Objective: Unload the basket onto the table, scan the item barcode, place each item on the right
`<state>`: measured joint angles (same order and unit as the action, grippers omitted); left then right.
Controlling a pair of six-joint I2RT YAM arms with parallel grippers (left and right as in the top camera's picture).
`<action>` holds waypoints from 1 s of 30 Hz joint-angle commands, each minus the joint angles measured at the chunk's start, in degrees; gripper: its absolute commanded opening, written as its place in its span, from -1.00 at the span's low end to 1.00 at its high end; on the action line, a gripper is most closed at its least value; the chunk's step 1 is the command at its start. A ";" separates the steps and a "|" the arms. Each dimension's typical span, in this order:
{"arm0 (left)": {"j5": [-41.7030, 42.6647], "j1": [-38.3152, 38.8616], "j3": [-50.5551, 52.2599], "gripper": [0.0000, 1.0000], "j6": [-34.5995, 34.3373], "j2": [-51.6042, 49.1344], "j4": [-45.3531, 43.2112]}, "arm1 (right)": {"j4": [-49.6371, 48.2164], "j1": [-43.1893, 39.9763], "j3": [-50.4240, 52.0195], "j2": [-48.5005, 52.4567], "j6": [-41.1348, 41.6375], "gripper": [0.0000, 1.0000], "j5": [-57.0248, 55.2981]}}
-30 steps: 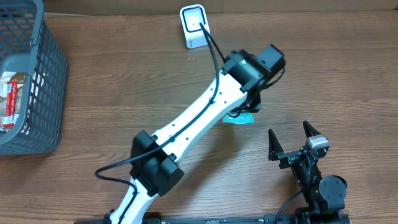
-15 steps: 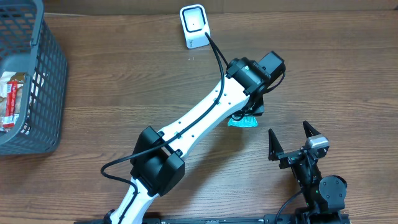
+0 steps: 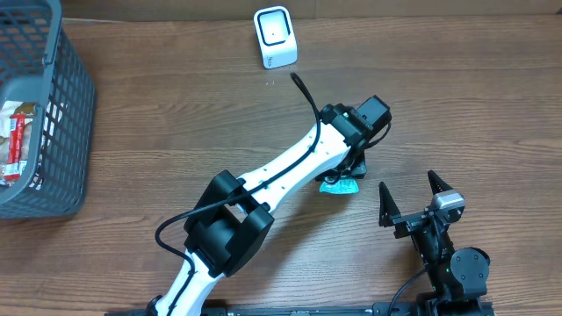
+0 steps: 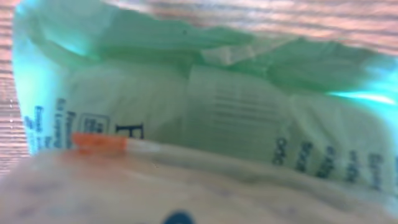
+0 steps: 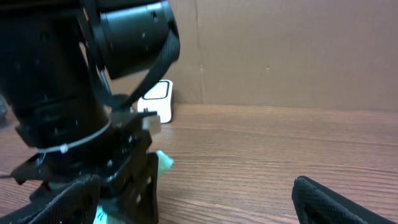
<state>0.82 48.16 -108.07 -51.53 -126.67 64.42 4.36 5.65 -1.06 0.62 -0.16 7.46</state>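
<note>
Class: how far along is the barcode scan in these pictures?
Done: the left gripper grips the packet. In hand: packet held low over the table, apart from the scanner. Left: show its barcode to the scanner. Whether it already scanned cannot be told.

Behind packet (image 3: pixel 338 185), scanner (image 3: pixel 275 37); basket (image 3: pixel 72 132) leftward.

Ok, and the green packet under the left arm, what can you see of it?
The packet is a small, crinkled, pale green plastic wrapper with dark lettering and an orange mark. From overhead only its teal edge shows beneath the left gripper, which appears to grip it, over the wooden table. Whether it touches the wood is unclear.
</note>
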 commanded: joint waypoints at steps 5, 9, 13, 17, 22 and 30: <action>0.81 0.61 0.66 -0.17 -0.74 0.94 -0.42 | -0.17 -0.22 0.61 -0.46 0.17 1.00 -0.28; 2.01 0.72 0.66 0.50 1.62 0.94 -0.42 | -0.20 -0.22 0.61 -0.46 0.17 1.00 -0.28; 2.54 0.72 0.63 0.67 2.29 0.94 -0.13 | -0.17 -0.22 0.61 -0.46 0.17 1.00 -0.28; 3.63 0.72 0.33 0.79 2.34 1.01 -0.13 | -0.17 -0.22 0.61 -0.46 0.17 1.00 -0.28; 2.47 0.72 -2.54 1.00 4.00 1.18 2.01 | -0.17 -0.22 0.61 -0.46 0.17 1.00 -0.28; -1.20 0.72 -8.20 0.99 4.28 1.20 8.00 | -0.17 -0.22 0.61 -0.46 0.17 1.00 -0.28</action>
<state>1.61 48.40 -113.51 -48.88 -126.67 71.66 4.38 5.65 -1.06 0.62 -0.16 7.49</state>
